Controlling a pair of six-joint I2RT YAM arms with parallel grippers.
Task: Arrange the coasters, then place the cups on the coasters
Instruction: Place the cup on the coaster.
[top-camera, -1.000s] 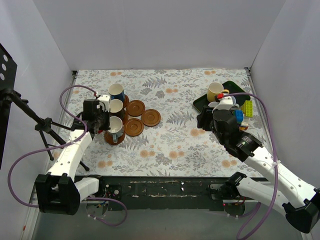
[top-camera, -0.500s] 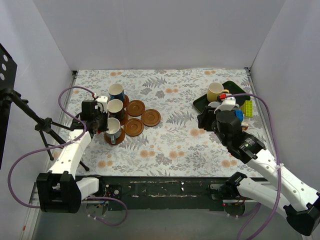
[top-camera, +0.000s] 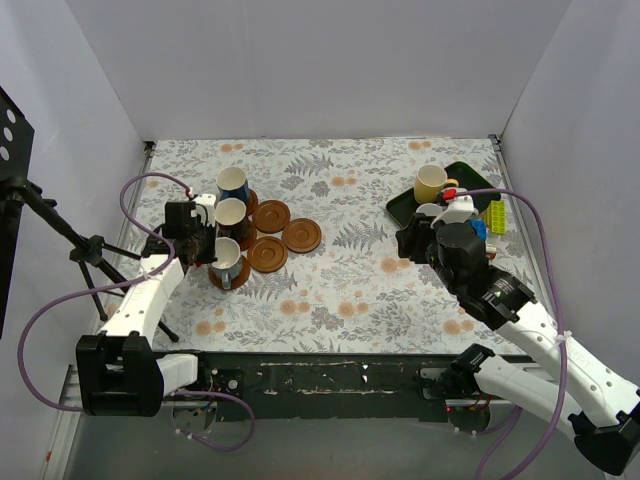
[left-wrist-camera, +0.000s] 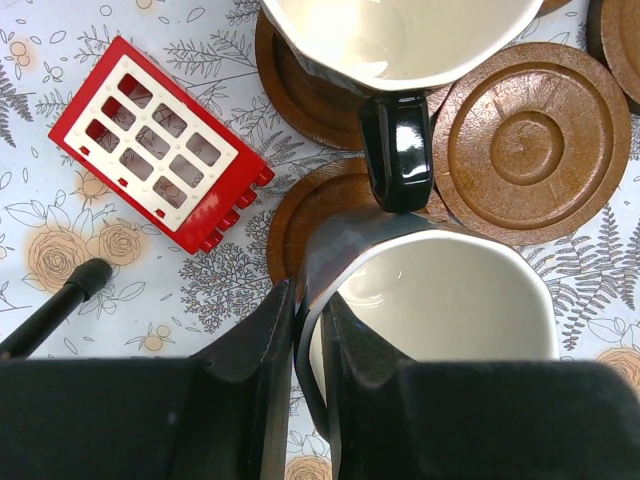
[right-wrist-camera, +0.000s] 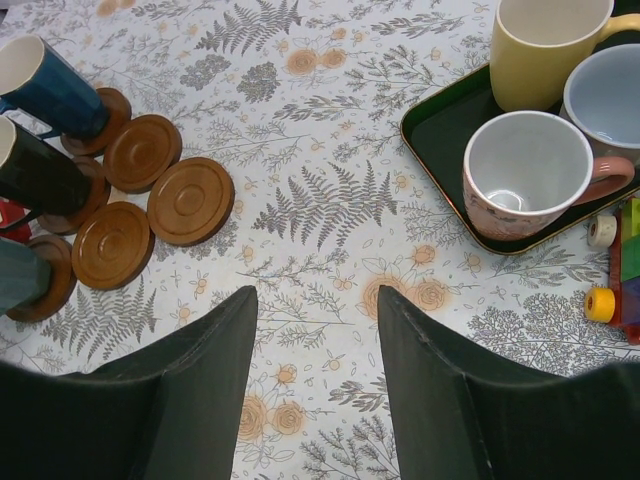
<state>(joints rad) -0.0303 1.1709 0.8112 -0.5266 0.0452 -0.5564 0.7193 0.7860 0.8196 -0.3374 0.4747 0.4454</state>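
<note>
Dark green tray — rests on the floral tablecloth. Colourful toy blocks lie just right of the tray. Red grid block — well left of it. Black tripod stands farther left, with a leg on the cloth.

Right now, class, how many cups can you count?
6. Three are on coasters at the left: blue cup, black cup, teal cup. Three sit in the tray at the right: yellow cup, pale blue cup, pink cup. None seems hidden.

Bare tablecloth between coasters and tray leaves open passage.
</note>
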